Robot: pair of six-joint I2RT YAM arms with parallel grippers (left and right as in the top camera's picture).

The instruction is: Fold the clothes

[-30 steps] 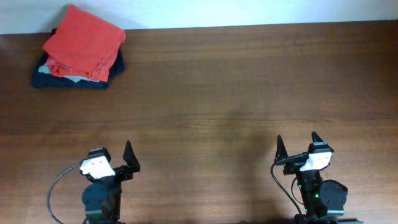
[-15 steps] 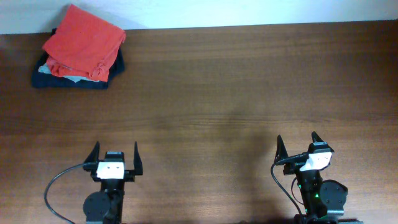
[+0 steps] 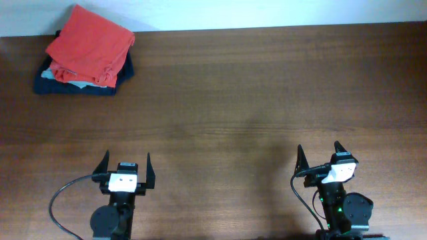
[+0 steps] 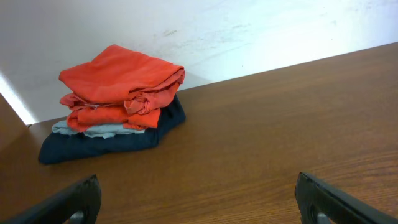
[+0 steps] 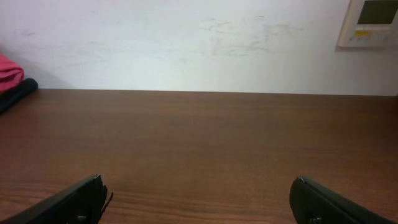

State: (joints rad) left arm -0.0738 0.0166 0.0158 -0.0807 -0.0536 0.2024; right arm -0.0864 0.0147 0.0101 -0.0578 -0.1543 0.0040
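From above, we saw one pile (image 3: pixel 85 53) of clothes in the far-left corner of the desk (image 3: pixel 253 87), well apart from the two pincers at the near edge. The left pincer (image 3: pixel 125 161) and right pincer (image 3: pixel 319 151) both stood spread, holding nothing. The left wrist view showed us the pile side-on in three colours: orange cloth (image 4: pixel 121 74) on top, a pale blue sliver (image 4: pixel 87 129), a navy garment (image 4: pixel 106 142) beneath. Only the right wrist view caught one wall panel (image 5: pixel 372 22), and just the pile's edge at far left.
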